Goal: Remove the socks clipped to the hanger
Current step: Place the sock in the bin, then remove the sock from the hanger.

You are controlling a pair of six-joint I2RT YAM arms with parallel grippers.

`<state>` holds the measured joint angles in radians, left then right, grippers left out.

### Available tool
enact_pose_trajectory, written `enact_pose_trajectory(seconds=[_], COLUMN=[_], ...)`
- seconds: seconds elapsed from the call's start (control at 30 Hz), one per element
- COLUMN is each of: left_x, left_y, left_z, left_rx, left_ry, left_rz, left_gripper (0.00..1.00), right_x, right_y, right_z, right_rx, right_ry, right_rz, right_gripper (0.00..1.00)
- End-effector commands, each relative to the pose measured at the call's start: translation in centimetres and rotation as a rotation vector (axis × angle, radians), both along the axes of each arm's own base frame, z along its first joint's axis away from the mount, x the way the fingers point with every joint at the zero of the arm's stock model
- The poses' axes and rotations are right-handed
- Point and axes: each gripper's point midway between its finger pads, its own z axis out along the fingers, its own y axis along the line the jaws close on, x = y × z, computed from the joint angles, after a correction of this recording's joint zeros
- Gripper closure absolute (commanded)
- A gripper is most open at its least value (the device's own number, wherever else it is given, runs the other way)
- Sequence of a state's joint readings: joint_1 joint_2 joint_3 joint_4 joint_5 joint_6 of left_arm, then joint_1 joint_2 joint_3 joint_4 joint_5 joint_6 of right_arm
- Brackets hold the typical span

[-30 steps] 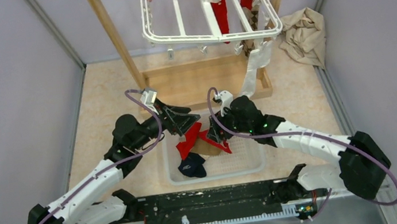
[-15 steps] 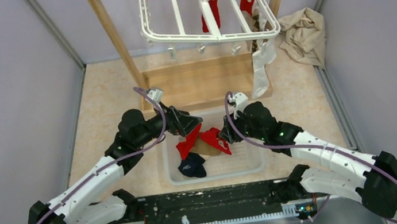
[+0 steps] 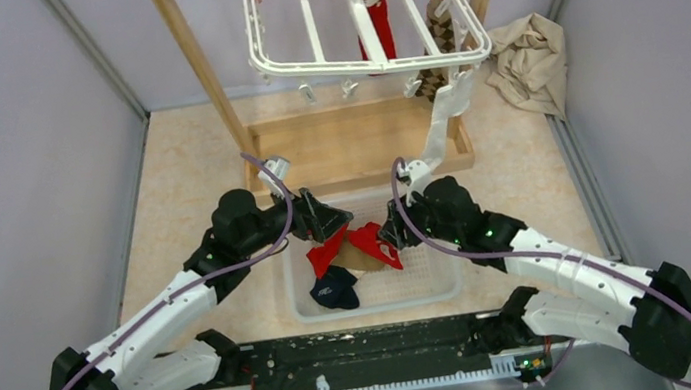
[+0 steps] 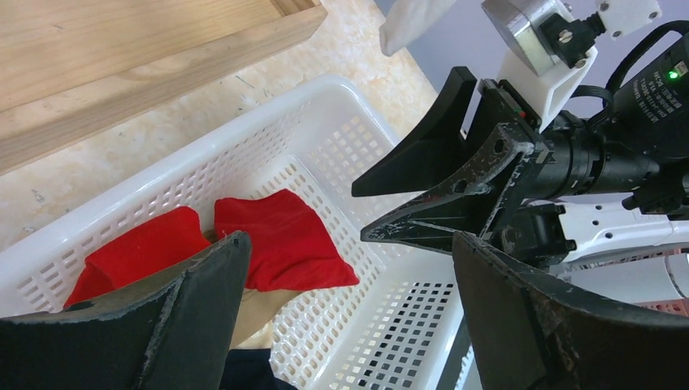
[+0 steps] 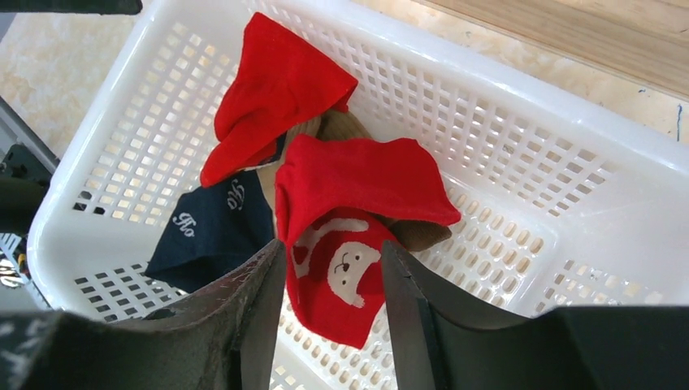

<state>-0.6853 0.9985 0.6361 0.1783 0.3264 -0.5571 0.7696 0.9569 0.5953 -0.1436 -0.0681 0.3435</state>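
Hanger: the hanger [image 3: 335,65] had swung slightly on its hook under the wooden frame [image 3: 205,77], and its front rail sat at much the same tilt. I judged it was still rocking.
Left gripper: the left gripper [image 4: 349,244] had spread to its widest and hovered at the basket [image 3: 423,281] with nothing between its fingers.
Right gripper: the right gripper [image 5: 333,268] had narrowed to a half gap straddling the bear-faced red sock [image 5: 357,187]. Whether it pinched or merely framed the sock, I could not tell.
Socks in basket: that sock had settled flat on a heap with a second red sock [image 5: 276,89], a navy sock [image 5: 213,236] and a tan sock [image 5: 333,126].
Meaning: no new sock looked delivered. A hanging red sock [image 3: 382,24], a patterned sock [image 3: 442,36] and a cream sock [image 3: 441,127] remained clipped, so the job seemed roughly half done.
Materials: the frame was pale planed wood, square-edged. The hanger and basket were glossy white plastic — the basket a perforated grid with rounded corners. The socks were soft knit, limp and creased, the navy one carrying white lettering.
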Motion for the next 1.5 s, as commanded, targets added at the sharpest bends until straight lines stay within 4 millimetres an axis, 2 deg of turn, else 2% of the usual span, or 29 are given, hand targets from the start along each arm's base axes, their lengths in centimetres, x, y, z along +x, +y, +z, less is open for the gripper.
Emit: enact_pose_trajectory(seconds=[0.0,0.1,0.27,0.47,0.57,0.63,0.77,1.0,1.17,1.3,1.47], left_x=[-0.5,-0.6,-0.7,-0.8,-0.9,-0.9,-1.0,-1.1,-1.1,-1.2,-1.1], left_y=[-0.2,-0.3,-0.4,-0.4,-0.5,-0.5,-0.6,-0.5,-0.2,-0.2,-0.4], left_z=[-0.3,-0.2,-0.1,0.1,0.0,0.0,0.0,0.4,0.5,0.7,1.0], left_rx=[-0.003,-0.008,-0.015,-0.016,-0.016,-0.017,-0.019,-0.023,-0.012,-0.007,-0.006], left_ry=[0.012,0.012,0.010,0.001,0.005,0.008,0.005,-0.006,-0.019,-0.027,-0.032], left_rz=[-0.023,-0.027,-0.039,-0.047,-0.051,-0.054,-0.059,-0.065,-0.057,-0.059,-0.070], left_gripper=[0.01,0.01,0.01,0.01,0.01,0.01,0.01,0.01,0.01,0.01,0.01], right_x=[0.9,1.4,2.7,3.6,4.4,4.7,6.1,8.1,8.6,9.0,9.6], right_y=[0.2,-1.0,-4.4,-7.9,-10.2,-10.9,-12.7,-14.8,-17.3,-17.4,-16.9], right_z=[3.1,3.7,4.7,6.9,8.4,9.4,9.6,9.5,10.4,11.2,10.9], right_rx=[0.104,0.159,0.244,0.224,0.256,0.291,0.281,0.409,0.505,0.574,0.654], right_ry=[-0.084,-0.091,-0.090,-0.157,-0.169,-0.179,-0.192,-0.271,-0.382,-0.421,-0.404], right_rz=[-0.047,-0.107,-0.222,-0.355,-0.444,-0.461,-0.518,-0.538,-0.572,-0.534,-0.449], right_gripper=[0.50,0.43,0.32,0.23,0.21,0.21,0.19,0.18,0.18,0.18,0.19])
